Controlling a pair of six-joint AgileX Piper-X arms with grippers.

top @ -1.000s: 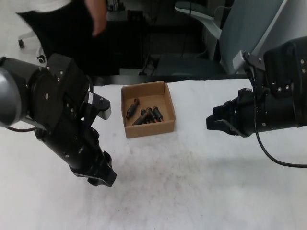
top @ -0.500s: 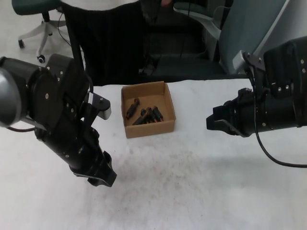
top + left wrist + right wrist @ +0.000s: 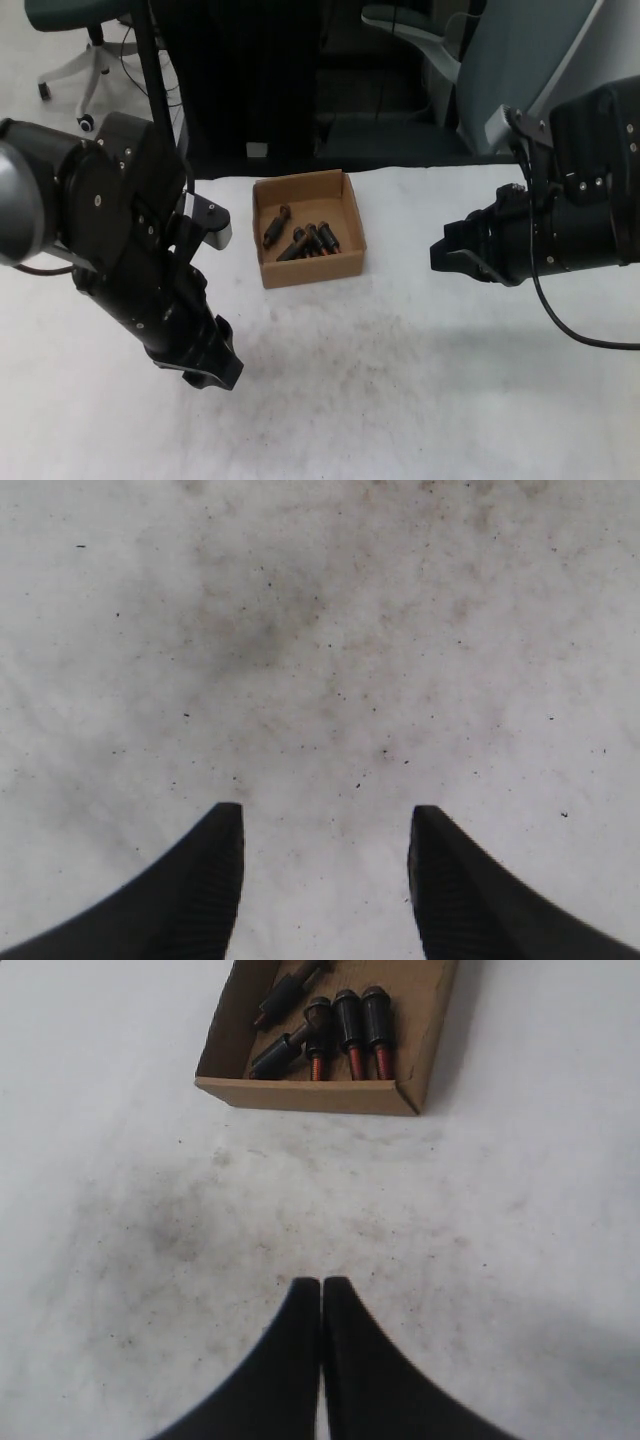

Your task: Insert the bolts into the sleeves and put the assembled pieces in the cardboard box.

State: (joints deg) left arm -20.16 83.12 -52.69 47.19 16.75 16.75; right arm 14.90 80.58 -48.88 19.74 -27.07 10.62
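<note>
Two robot arms hang over a stained white table, with bolt-and-sleeve pieces lying in a cardboard box.

High view: the cardboard box (image 3: 312,268) sits near the table's (image 3: 420,390) far edge, about midway along it, with several dark assembled pieces (image 3: 305,240) lying inside. The left end effector (image 3: 212,378) points down over the near left part of the table, well apart from the box. The right end effector (image 3: 440,255) hangs over the right side, aimed toward the box. Left wrist view: the left end effector (image 3: 325,810) has its two fingers spread wide and holds nothing, with the smudged table (image 3: 320,630) beneath. Right wrist view: the right end effector (image 3: 321,1282) has its fingers pressed together with nothing between them. Ahead, the box (image 3: 300,1095) holds the pieces (image 3: 345,1035), some showing red shanks.
</note>
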